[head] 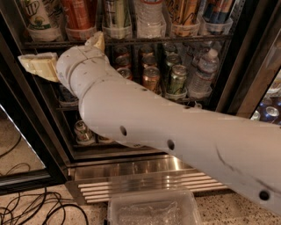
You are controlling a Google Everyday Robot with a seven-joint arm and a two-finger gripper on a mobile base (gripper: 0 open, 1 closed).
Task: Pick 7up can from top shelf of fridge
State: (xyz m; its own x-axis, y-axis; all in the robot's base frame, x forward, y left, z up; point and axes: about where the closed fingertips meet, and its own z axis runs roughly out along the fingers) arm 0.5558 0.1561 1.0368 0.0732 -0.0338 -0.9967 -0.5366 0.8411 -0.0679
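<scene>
Fingers: we see two cream plastic fingers (37,66) spread wide apart, with nothing between them.
Gripper: the white arm's two-finger gripper (61,49) hangs at the left of the black-framed glass-door fridge (48,132), just under the front rail.
Can: the tall whitish 7up can with green print (37,13) stands far left on the dark wire top shelf (175,39), in a clear plastic cup holder (41,33) beside the orange-red can (79,13).
Handling: we judge it stiff, smooth and likely slippery, denting if squeezed hard.
Hold: we would grip mid-body, above the holder's lip, then lift straight up.
Surface: open wire with a thin rail.
Room: shiny steel slatted base (131,169), clear plastic bin (153,211), black cables (26,211) on speckled floor.
</scene>
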